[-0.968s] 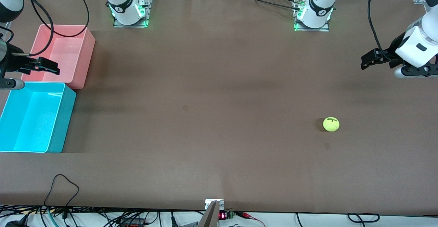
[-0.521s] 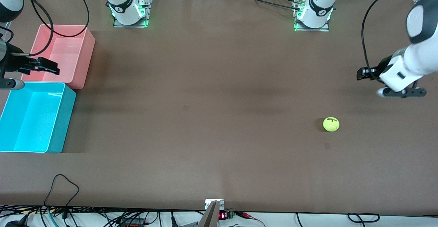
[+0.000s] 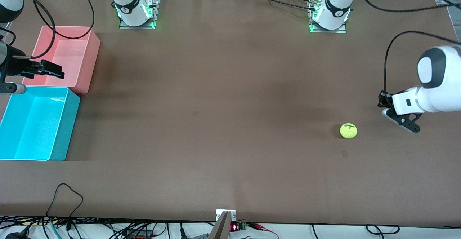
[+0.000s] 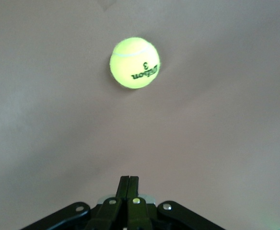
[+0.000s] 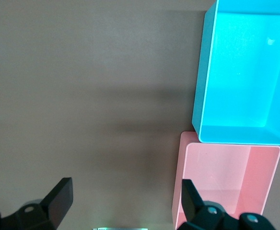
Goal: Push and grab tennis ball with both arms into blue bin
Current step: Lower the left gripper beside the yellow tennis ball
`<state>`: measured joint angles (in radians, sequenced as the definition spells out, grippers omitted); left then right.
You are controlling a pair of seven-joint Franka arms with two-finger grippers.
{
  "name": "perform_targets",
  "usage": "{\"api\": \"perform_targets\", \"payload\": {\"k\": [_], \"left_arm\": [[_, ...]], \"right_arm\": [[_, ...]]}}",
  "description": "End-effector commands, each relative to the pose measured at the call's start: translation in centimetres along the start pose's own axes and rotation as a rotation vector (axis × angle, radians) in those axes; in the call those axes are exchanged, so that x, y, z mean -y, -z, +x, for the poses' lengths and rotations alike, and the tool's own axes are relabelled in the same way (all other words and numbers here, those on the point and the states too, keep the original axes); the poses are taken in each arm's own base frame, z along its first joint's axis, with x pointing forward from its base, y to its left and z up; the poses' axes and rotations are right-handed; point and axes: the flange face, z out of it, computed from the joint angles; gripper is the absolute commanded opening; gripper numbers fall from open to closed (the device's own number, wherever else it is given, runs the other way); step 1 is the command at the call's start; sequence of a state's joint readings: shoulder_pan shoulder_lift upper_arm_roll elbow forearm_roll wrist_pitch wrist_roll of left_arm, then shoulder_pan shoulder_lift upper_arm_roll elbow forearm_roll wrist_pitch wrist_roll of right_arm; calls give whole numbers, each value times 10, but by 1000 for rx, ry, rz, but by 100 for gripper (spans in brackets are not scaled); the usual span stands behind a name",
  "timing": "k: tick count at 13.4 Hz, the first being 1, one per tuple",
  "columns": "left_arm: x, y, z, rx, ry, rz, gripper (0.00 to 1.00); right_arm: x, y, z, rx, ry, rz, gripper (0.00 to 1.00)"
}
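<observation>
Lying alone on the brown bench (image 3: 230, 87), toward the left arm's end of it, the small fuzzy yellow-green tennis ball (image 3: 348, 131) is free: nothing touches it. A ball has no long axis, so only the direction matters. The black two-finger left gripper (image 3: 382, 101) hangs well above the bench, off to the side of the ball, on the side turned away from the bins, and in the left wrist view the ball (image 4: 134, 63) sits straight ahead of the jaws, a little apart from them. These jaws are pressed fully together and hold nothing, which I judge suits a push more than a grasp; a push along this line should roll the ball toward the right arm's end. The bright cyan-blue rectangular plastic bin (image 3: 66, 123) stands well apart from the ball, at that end, with a pink plastic bin (image 3: 94, 48) of similar shape touching it on the side farther from the front camera. Over the pink bin waits the black right gripper (image 3: 45, 69), its jaws spread wide and empty.
</observation>
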<state>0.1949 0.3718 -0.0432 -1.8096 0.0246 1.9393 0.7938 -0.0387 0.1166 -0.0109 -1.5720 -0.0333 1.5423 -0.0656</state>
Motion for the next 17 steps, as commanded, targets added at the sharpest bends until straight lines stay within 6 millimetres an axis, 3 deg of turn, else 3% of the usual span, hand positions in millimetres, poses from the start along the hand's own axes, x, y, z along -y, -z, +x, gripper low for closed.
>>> {"api": "perform_targets", "payload": {"k": [1, 3, 8, 14, 17], "left_arm": [[27, -31, 8, 10, -261, 69, 0], [39, -49, 17, -20, -456, 122, 0], [56, -83, 30, -47, -751, 205, 0], [63, -100, 27, -46, -780, 197, 0], [48, -108, 40, -43, -798, 178, 0]], "right_arm": [[-2, 5, -2, -9, -5, 20, 100], [-2, 4, -2, -5, -5, 21, 100], [-1, 5, -2, -9, -3, 20, 100], [0, 6, -2, -11, -2, 20, 100], [0, 6, -2, -10, 0, 20, 100]]}}
